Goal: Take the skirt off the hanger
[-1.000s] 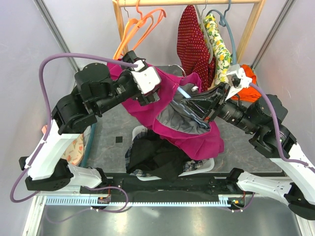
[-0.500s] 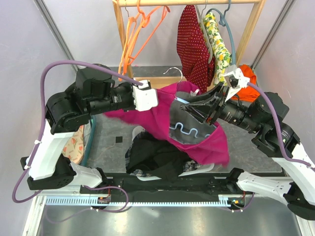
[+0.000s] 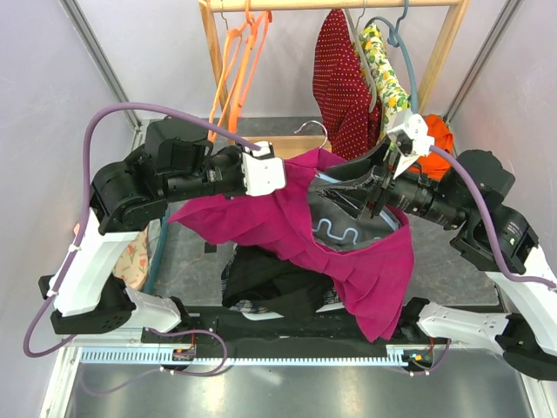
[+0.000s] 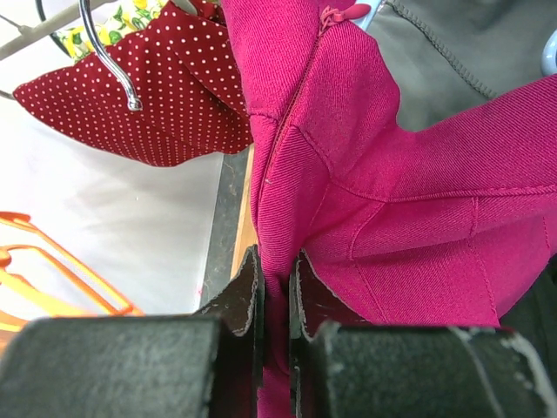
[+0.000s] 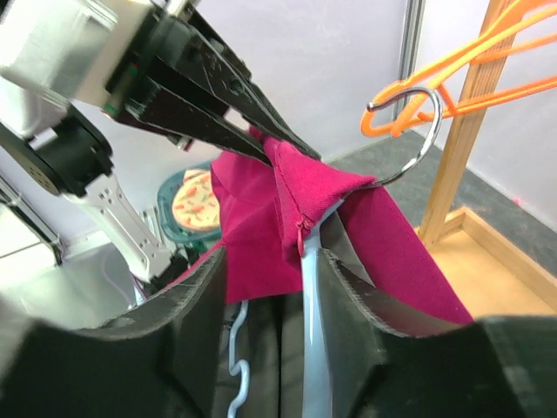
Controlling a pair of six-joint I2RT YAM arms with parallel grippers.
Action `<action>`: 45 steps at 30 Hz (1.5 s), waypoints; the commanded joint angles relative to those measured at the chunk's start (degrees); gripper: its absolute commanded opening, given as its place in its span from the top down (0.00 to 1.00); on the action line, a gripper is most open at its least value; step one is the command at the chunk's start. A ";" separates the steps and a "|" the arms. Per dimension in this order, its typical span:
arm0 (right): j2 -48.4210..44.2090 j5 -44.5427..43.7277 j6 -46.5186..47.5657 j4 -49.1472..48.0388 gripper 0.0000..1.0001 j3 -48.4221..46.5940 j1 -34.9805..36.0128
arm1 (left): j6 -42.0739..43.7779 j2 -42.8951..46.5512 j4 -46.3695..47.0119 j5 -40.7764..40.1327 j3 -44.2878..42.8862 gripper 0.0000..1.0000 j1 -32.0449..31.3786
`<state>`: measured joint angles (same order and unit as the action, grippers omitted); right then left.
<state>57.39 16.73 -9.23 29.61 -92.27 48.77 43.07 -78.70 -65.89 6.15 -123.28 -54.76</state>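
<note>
The magenta skirt (image 3: 261, 218) with its grey lining hangs stretched between both arms above the table. My left gripper (image 3: 278, 177) is shut on a fold of the skirt's waist (image 4: 392, 174), the cloth pinched between its fingers (image 4: 276, 261). The light blue hanger (image 5: 312, 348) with a metal hook (image 5: 418, 148) still sits inside the waist by the zipper. My right gripper (image 5: 271, 257) is open, its jaws standing wide on either side of the hanger bar, which lies close to the right finger. From above, the right gripper (image 3: 352, 193) reaches into the skirt's opening.
A wooden rack (image 3: 213, 52) behind carries orange hangers (image 3: 231, 78), a red dotted garment (image 3: 344, 78) and a lemon-print garment (image 3: 387, 83). A white basket (image 3: 365, 294) of dark clothes (image 3: 270, 279) lies below the skirt. A teal-rimmed bin (image 3: 157, 257) stands at the left.
The left gripper has shut on the skirt's waist and moved lower. The right jaws have widened around the hanger. The skirt's hem has dropped lower at the front right.
</note>
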 commanded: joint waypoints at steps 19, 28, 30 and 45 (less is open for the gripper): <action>1.06 -8.47 12.22 23.30 0.72 -10.57 0.27 | -3.78 4.87 10.96 2.20 0.94 0.98 -0.08; 3.70 -1.80 9.41 20.85 1.00 -11.53 0.18 | -6.24 2.59 11.57 5.09 -2.13 0.72 -0.26; 4.14 -2.05 7.48 19.09 1.00 -13.62 0.27 | -6.68 2.06 11.48 5.54 -2.40 0.38 -0.26; -6.94 -16.91 6.34 17.06 1.00 -22.34 0.27 | -5.72 7.24 14.91 -1.67 8.58 0.14 -0.17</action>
<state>51.11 0.54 -0.03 55.33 -111.33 48.93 38.35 -72.82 -54.24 7.29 -116.86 -54.87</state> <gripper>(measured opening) 0.161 0.853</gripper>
